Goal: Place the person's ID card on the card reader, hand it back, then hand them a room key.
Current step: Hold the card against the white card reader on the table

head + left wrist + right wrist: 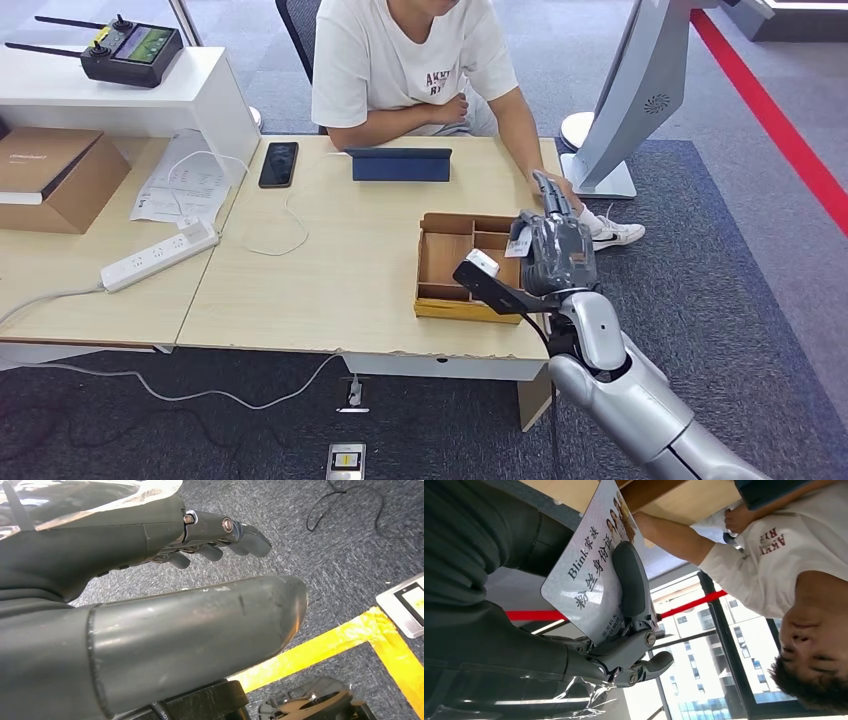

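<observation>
The robot's right hand is raised over the right end of the light wooden bench, its fingers pinching a white printed ID card with dark lettering and small portraits; in the right wrist view one dark finger lies across the card's face, with the thumb behind it. In the head view the card shows as a small white edge at the hand's left side, above the open wooden compartment box that sits near the bench's front right corner. A seated person in a white T-shirt is at the far edge of the bench, one arm reaching down the right side toward the robot's hand.

The left hand hangs low over grey carpet with yellow floor tape; its fingers are apart and slightly curled, holding nothing.

On the bench, a dark blue folded tablet case lies by the far edge in front of the person, a black phone to its left, then papers, a white power strip and a white cable. A brown cardboard box sits at the far left. The middle of the bench between cable and wooden box is bare wood. A grey kiosk stand rises just beyond the right end of the bench, close to the raised hand.
</observation>
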Robot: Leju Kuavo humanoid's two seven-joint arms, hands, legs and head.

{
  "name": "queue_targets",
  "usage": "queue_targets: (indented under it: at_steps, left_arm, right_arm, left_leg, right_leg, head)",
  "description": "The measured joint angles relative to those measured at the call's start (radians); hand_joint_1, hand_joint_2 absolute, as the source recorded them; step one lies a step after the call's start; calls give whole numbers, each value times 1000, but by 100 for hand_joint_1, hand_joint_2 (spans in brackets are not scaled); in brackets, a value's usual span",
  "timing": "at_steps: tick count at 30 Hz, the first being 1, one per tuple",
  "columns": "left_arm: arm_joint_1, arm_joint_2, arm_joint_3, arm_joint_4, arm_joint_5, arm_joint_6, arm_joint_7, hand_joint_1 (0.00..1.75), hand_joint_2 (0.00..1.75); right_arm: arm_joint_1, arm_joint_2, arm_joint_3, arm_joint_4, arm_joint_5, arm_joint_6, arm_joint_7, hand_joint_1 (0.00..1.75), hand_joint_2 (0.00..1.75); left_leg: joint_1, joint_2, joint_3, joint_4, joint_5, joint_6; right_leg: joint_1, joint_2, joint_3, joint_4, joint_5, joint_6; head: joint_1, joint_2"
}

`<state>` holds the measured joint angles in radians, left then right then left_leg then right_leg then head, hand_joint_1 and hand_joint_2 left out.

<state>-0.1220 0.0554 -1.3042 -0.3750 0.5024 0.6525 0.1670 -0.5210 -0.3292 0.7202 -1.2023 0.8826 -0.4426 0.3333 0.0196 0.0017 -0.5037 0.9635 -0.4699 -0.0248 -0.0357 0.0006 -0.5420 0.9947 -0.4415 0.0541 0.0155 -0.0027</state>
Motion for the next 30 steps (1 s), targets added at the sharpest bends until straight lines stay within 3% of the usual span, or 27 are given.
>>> queue_targets:
  at_steps: [30]
  left_arm:
    - [3, -1, 0, -1, 15, 10, 14, 0, 0]
  right_arm:
    - [100, -58, -52, 219, -125, -80, 28, 175, 175]
  left_leg:
    - [0, 0, 0, 0, 0, 0]
  right_leg:
    - [0, 0, -1, 0, 0, 0]
  head:
    - [0, 0]
